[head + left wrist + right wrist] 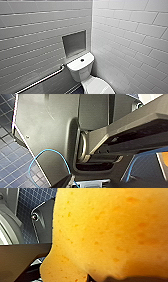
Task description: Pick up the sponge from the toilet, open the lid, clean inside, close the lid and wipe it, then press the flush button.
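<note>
Head view, corner of a tiled room: one toilet (83,75) stands where two white-tiled walls (130,37) meet. It has one tank (78,71) with a flat top, and one flush button (82,60), small, round and dark, sits at the centre of that top. One lid (97,86), white and oval, lies down over the bowl at the lower edge of the view, and only part of it shows. One grab rail (42,79) of bright metal runs slantwise along the left-hand wall, and one square recess (74,43) is set in that wall just above the tank.

Right wrist view: one sponge (107,230), orange and pitted with small pores, lies very close before the camera, at the right claw. Beyond it are the dark blue tiled floor (35,198) and a curved white part of the toilet, both well apart from the sponge. Whether the right claw grips the sponge cannot be told.

Left wrist view: the robot's own grey plate and bar, one thin blue cable (47,150) looping across them, and the same blue floor beneath. The state of the left claw cannot be told
</note>
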Controlling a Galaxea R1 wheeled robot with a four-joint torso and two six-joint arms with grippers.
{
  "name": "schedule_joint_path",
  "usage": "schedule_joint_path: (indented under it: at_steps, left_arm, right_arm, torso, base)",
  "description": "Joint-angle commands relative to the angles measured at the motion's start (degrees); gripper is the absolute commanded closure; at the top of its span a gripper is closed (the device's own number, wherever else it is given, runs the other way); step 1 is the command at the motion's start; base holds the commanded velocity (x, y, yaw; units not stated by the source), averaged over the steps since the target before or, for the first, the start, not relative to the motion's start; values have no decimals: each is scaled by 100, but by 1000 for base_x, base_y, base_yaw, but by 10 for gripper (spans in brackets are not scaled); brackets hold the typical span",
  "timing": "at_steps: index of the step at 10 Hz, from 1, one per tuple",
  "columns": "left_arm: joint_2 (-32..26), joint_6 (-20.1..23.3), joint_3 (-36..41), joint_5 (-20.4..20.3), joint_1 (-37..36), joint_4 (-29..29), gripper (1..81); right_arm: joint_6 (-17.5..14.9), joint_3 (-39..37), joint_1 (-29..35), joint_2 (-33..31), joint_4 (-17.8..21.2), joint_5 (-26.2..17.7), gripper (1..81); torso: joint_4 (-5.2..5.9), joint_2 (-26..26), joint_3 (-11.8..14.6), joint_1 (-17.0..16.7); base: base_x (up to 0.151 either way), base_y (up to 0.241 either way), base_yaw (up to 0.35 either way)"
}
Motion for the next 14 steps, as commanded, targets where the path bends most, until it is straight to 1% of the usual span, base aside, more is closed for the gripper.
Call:
schedule_joint_path:
  at_steps: [1, 4, 5, 6, 8, 9, 10, 11, 14]
  left_arm:
    - [-5, 36, 27, 347, -7, 16, 10]
    - [-5, 36, 27, 330, -16, -1, 10]
    - [-5, 27, 27, 347, -16, -2, 10]
    - [-5, 27, 27, 347, -16, -2, 10]
    - [13, 27, 27, 330, -16, -2, 10]
    - [13, 27, 27, 330, -16, -2, 10]
    - [4, 27, 27, 330, -16, -2, 10]
    - [-5, 27, 27, 330, -24, -2, 10]
    - [-13, 36, 27, 330, -24, -2, 10]
  right_arm:
    - [-31, 46, 89, -72, -35, -556, 811]
    - [-22, 20, 97, -45, -35, -556, 811]
    - [-22, -15, 98, -28, -27, -556, 811]
    - [-22, -68, 89, -10, -27, -556, 811]
    - [-22, -95, 80, -10, 8, -556, 811]
    - [-22, -103, 80, -10, 8, -556, 811]
    - [-22, -103, 80, -1, 17, -564, 811]
    - [-22, -103, 80, -1, 17, -564, 811]
    - [-22, -103, 62, 8, 26, -564, 811]
  torso:
    - [0, 553, 548, -356]
    - [0, 1172, 1177, -767]
    - [0, 1373, 819, -900]
    - [0, 1541, 981, -1016]
    - [0, 1856, 1077, -1224]
    - [0, 1484, 1095, -984]
    - [0, 1692, 1099, -1117]
    - [0, 2374, 1099, -1560]
    - [0, 2912, 1101, -1905]
  base:
    - [0, 0, 0]
    - [0, 0, 0]
    - [0, 0, 0]
    - [0, 0, 0]
    - [0, 0, 0]
    - [0, 0, 0]
    - [0, 0, 0]
    - [0, 0, 0]
    - [0, 0, 0]
